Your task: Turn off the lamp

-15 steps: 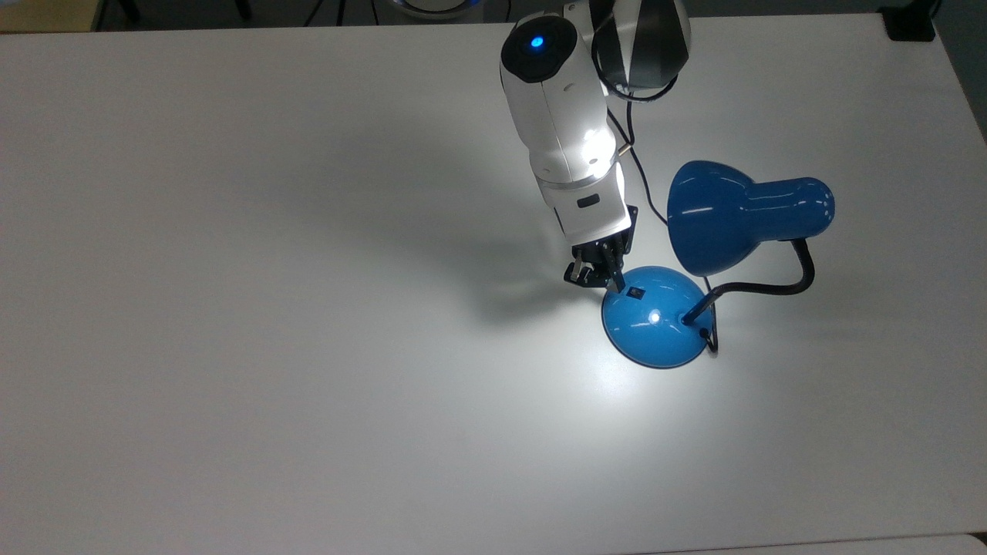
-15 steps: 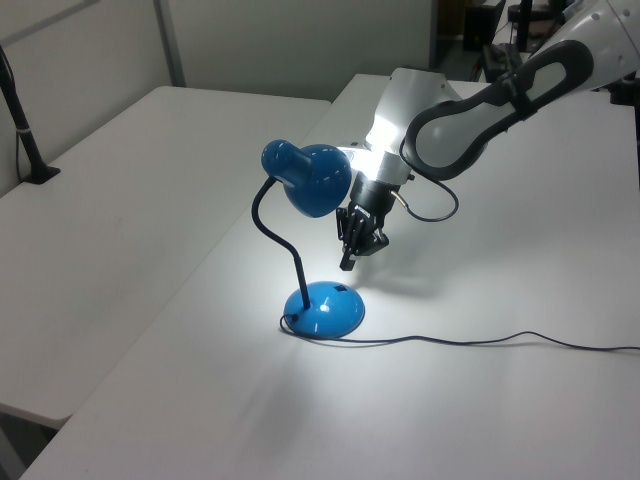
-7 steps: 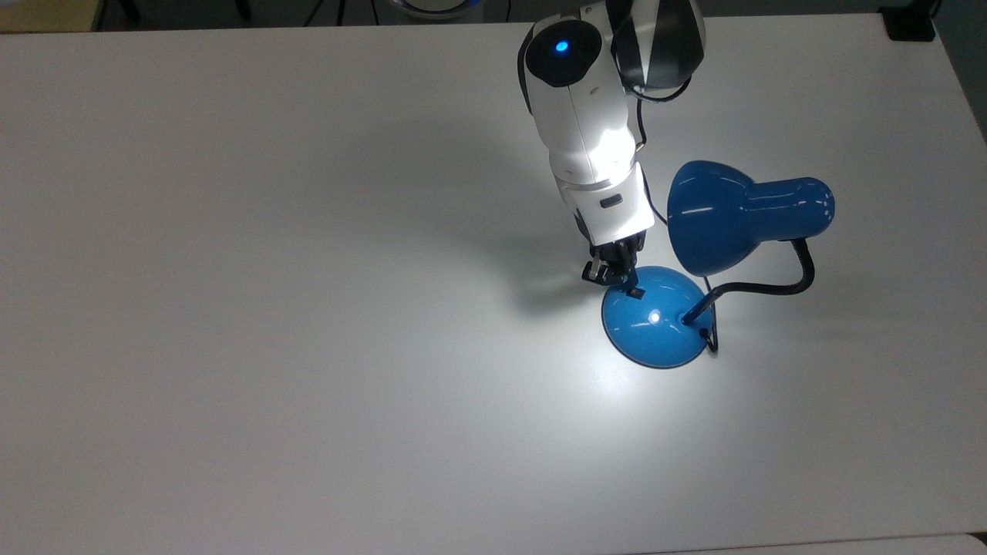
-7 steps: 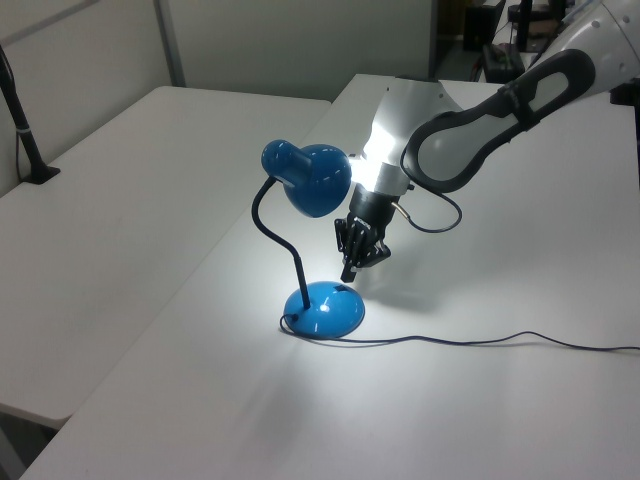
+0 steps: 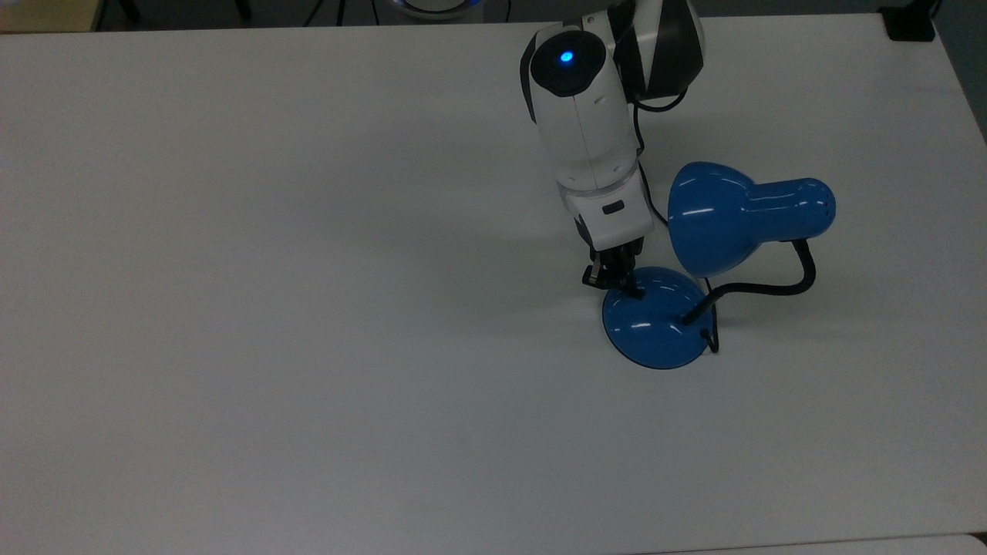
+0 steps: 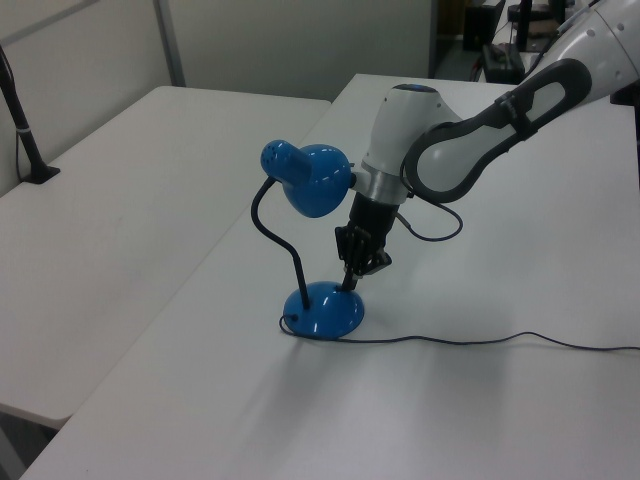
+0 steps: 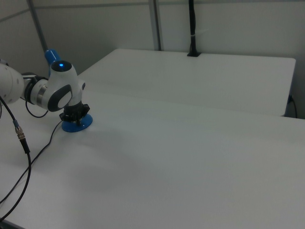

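The lamp (image 5: 694,262) stands on the white tabletop (image 5: 270,308), toward the top view's right, and casts no bright pool of light around itself, so by the look of it the bulb is already out.

Going left to right in the top view, a wide bare stretch of tabletop comes first, then the white arm reaching down from the far edge. Its gripper (image 5: 617,279) points steeply downward with one dark fingertip (image 5: 631,291) on the upper-left slope of the lamp's base (image 5: 655,324), about where a switch would sit; the fingertip covers that spot, so the switch itself cannot be made out. The steep pose suits a press rather than a grasp. The fingers are together.

Right of the gripper the shade (image 5: 713,220) hangs over the base, mouth facing the arm, carried by the gooseneck (image 5: 771,287), which loops out to the right and comes back down into the base. That bend keeps the shade clear of the press point.

In the left view the cord (image 6: 470,342) trails away across the tabletop to the left view's right, slack, so it should not tug the base.
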Controlling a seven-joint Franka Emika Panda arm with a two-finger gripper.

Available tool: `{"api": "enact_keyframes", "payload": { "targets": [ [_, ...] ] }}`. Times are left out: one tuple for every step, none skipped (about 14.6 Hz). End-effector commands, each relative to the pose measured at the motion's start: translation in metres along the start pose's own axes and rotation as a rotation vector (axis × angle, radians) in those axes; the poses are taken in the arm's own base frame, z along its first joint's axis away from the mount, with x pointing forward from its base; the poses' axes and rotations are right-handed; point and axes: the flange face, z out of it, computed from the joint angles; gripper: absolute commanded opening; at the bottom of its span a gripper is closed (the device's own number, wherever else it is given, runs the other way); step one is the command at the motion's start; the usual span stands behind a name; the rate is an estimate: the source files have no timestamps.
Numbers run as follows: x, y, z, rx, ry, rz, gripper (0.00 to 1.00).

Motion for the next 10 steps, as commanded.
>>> {"api": "enact_keyframes", "payload": {
  "targets": [
    [-0.012,-0.006,0.016,-0.009,-0.022,-0.014,0.00],
    [-0.016,-0.009,-0.006,-0.010,-0.017,0.009,0.00],
    [-0.024,-0.009,-0.024,-0.017,-0.012,0.053,0.00],
    [-0.034,-0.002,-0.044,-0.017,-0.013,0.116,0.00],
    [-0.046,0.007,-0.066,0.007,-0.026,0.182,0.00],
    [-0.063,0.021,-0.091,0.047,-0.053,0.248,0.00],
    [-0.081,0.033,-0.120,0.082,-0.072,0.305,0.00],
    [-0.098,0.041,-0.148,0.105,-0.087,0.365,0.00],
    [-0.110,0.052,-0.180,0.098,-0.089,0.463,0.00],
    [-0.125,0.062,-0.210,0.072,-0.115,0.581,0.00]
  ]
}}
